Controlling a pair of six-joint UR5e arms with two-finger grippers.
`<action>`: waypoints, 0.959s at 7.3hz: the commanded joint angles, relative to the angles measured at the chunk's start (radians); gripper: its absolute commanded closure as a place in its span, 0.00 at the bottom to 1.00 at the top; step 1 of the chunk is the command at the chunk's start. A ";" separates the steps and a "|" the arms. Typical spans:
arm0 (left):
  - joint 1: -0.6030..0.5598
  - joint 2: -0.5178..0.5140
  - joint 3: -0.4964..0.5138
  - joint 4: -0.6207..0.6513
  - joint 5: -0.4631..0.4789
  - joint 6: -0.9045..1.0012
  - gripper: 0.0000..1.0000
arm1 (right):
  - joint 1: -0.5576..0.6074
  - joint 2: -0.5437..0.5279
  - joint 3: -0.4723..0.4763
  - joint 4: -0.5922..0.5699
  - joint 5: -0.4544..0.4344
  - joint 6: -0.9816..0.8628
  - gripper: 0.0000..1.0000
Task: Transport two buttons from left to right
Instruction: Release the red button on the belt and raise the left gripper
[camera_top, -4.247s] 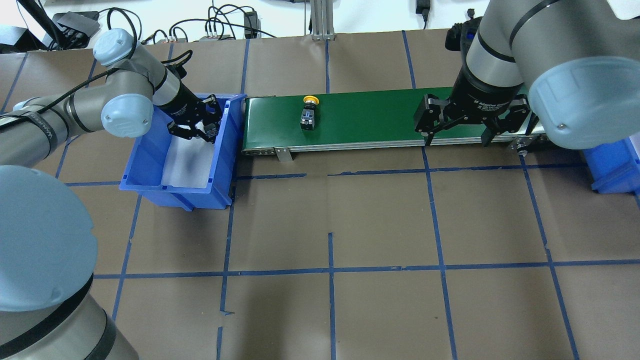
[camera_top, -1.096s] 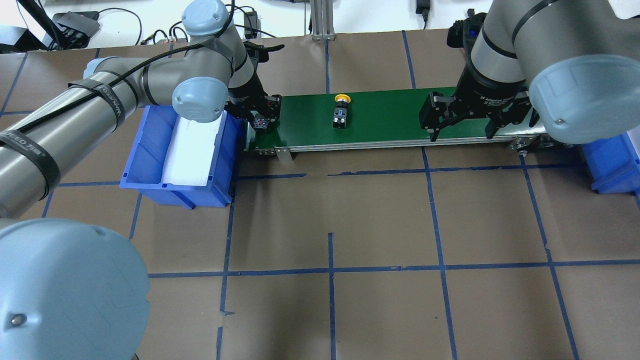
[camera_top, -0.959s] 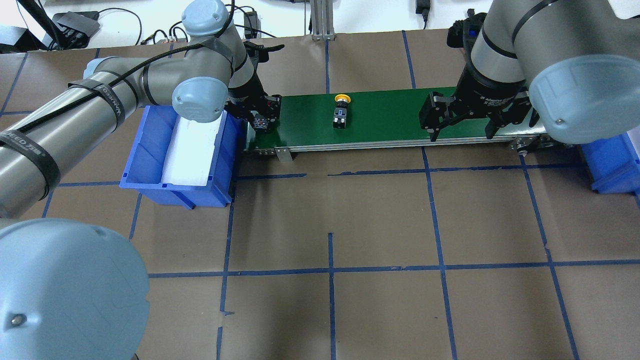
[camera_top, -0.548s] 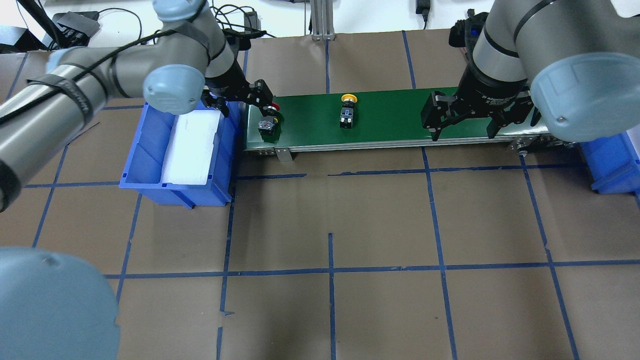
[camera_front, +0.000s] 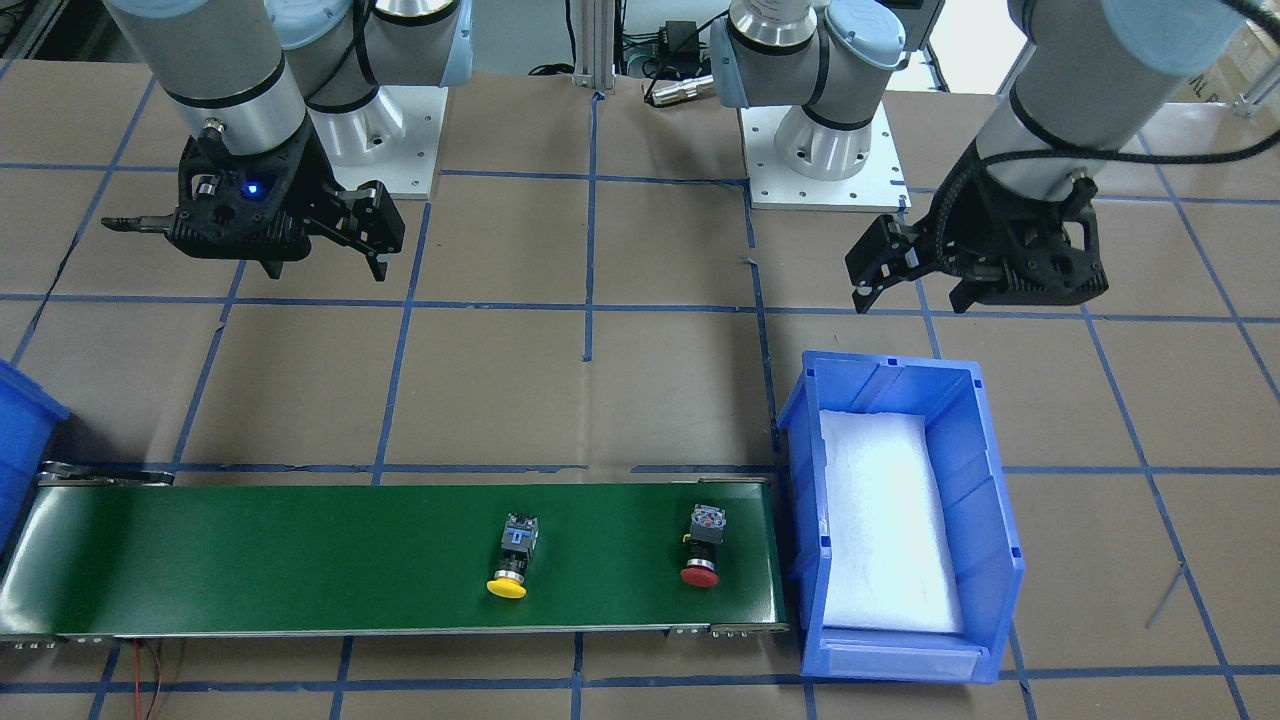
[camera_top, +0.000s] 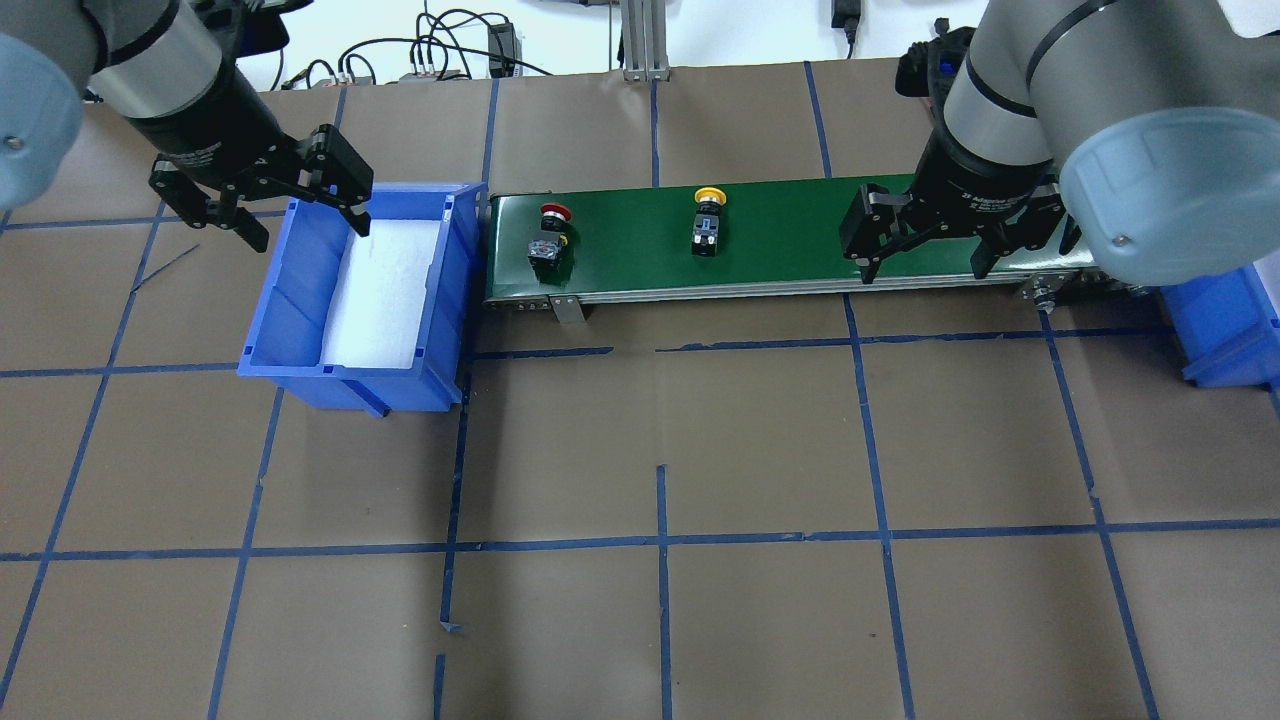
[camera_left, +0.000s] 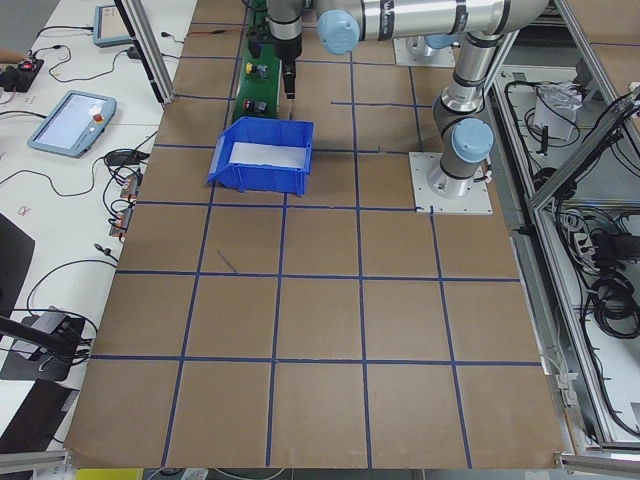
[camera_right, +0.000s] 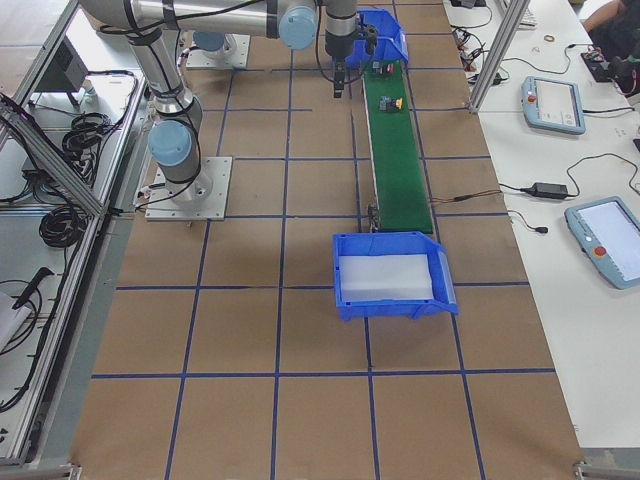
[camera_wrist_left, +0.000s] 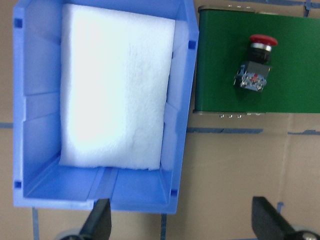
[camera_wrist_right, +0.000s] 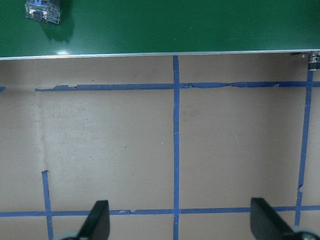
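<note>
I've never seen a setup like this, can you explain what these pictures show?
These are two robot arms at a paper-covered table. One picture looks from behind them, one faces them, two look along the table from its ends, and two come from cameras on the wrists. A green conveyor belt carries two push-buttons, a red button and a yellow button. A blue bin with white padding sits at one end, a second bin by the other. The left arm and right arm hold nothing; both sets of jaws are open.
</note>
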 joint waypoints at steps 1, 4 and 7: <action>-0.051 0.040 -0.055 -0.062 0.038 0.006 0.00 | -0.001 0.000 0.001 0.002 -0.001 0.000 0.00; -0.006 0.043 -0.046 -0.011 0.035 0.077 0.00 | 0.000 -0.003 -0.007 -0.004 -0.002 0.000 0.00; -0.004 0.042 -0.023 -0.036 0.044 0.074 0.00 | 0.000 -0.002 -0.007 -0.003 -0.002 -0.002 0.00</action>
